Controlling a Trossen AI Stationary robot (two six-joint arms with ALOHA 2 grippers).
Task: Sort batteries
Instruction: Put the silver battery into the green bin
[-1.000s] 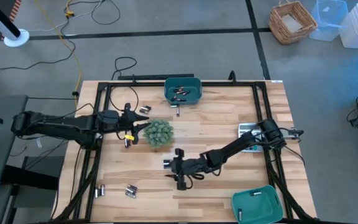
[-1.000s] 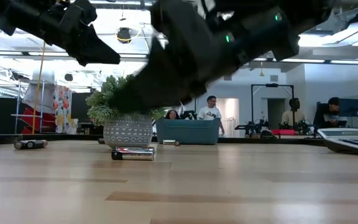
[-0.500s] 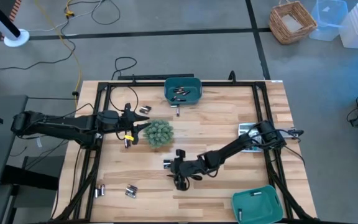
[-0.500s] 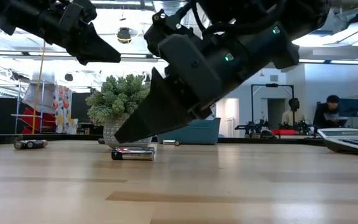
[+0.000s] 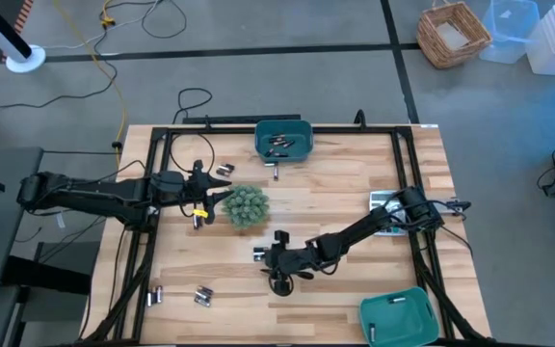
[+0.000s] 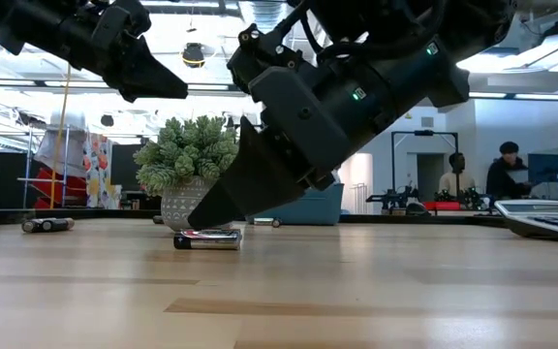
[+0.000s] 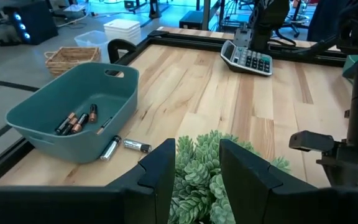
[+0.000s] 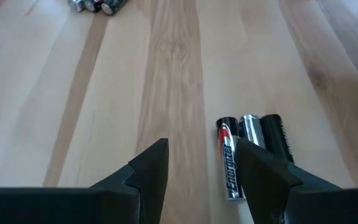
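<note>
Batteries (image 8: 248, 152): 3 of them lie side by side on the table (image 5: 335, 193), at about 6 o'clock from the plant (image 5: 246, 205). Over the last second my right gripper (image 8: 204, 165) dropped toward them, fingers spread, nothing pinched yet, so I'd guess a pickup is next. My left gripper (image 7: 194, 165) hangs at the plant's 9 o'clock, slightly parted and empty.

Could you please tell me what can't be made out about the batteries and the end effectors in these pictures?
- Three batteries, right wrist view: near ends hidden behind a dark finger.
- Far teal bin, high view: cells too small to count.
- Near teal bin, high view: cut off by the bottom edge.
- Right end effector, low view: tips overlap; gap unreadable.
</note>
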